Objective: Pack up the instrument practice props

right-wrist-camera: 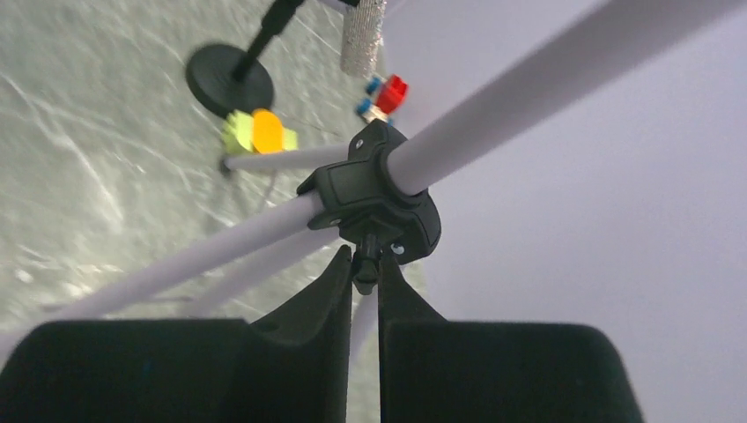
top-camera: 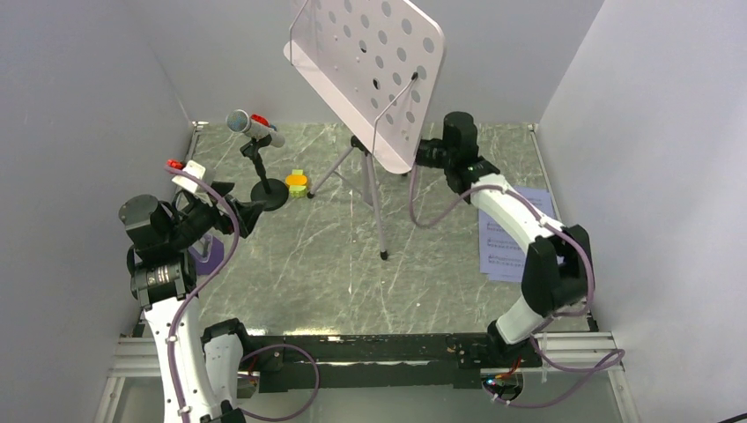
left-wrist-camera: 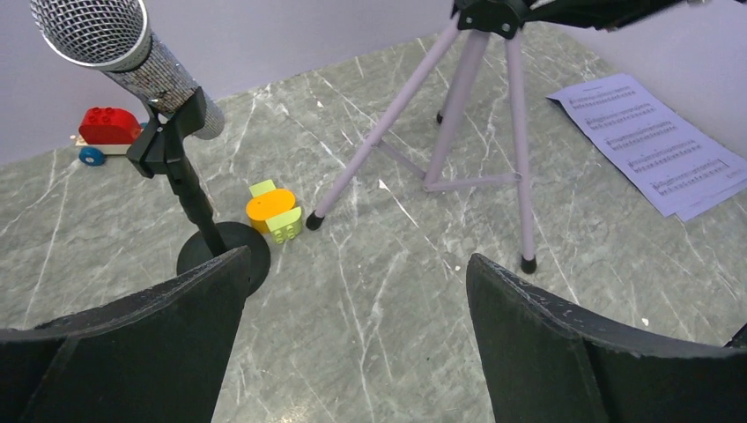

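Nothing looks packed yet. The left hand (left-wrist-camera: 358,264) hovers empty, fingers wide apart. The microphone (left-wrist-camera: 88,31) stands just ahead to its left, and the orange-and-yellow-green block (left-wrist-camera: 273,211) sits straight ahead on the worktop (left-wrist-camera: 370,352). The right hand (right-wrist-camera: 364,266) is pinched together on the small knob under the hub of the music stand (right-wrist-camera: 374,198) (only its own wrist camera shows this). The sheet-music pages (left-wrist-camera: 656,141) lie to the right of it.
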You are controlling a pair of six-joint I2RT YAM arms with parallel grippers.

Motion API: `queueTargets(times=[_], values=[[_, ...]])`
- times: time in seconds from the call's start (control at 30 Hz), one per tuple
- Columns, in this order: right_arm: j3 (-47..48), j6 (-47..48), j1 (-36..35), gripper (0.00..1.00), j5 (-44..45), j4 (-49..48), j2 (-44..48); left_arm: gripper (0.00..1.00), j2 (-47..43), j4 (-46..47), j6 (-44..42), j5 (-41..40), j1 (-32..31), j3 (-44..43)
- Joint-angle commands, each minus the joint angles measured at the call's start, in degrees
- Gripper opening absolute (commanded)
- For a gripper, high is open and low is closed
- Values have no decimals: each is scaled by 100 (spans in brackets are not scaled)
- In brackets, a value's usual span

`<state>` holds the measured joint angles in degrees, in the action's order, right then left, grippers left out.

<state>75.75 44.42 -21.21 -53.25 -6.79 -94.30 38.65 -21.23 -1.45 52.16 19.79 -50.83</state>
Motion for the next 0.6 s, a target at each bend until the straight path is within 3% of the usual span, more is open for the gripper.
queueTargets(times=[0.0, 0.1, 0.3, 0.43, 0.47, 0.53, 0.57], values=[[-1147, 3024, -225, 0, 404, 406, 677, 96, 16, 462, 98, 23, 142, -85], [-1786, 4611, -225, 0, 706, 35, 871, 96, -37, 703, 486, 143, 266, 28], [-2680, 7432, -213, 0, 1135, -872, 718, 96, -87, 727, 489, 236, 288, 158], [-3275, 8726, -136, 0, 1193, -1944, 340, 96, -125, 866, 611, 297, 288, 259], [-3373, 8917, -118, 8, 1216, -2188, 240, 96, -136, 891, 631, 307, 288, 284], [-3532, 9127, -77, 34, 1197, -2600, 110, 96, -167, 893, 640, 324, 288, 316], [-3599, 9105, -50, 41, 1134, -2811, 84, 96, -181, 881, 631, 329, 284, 331]])
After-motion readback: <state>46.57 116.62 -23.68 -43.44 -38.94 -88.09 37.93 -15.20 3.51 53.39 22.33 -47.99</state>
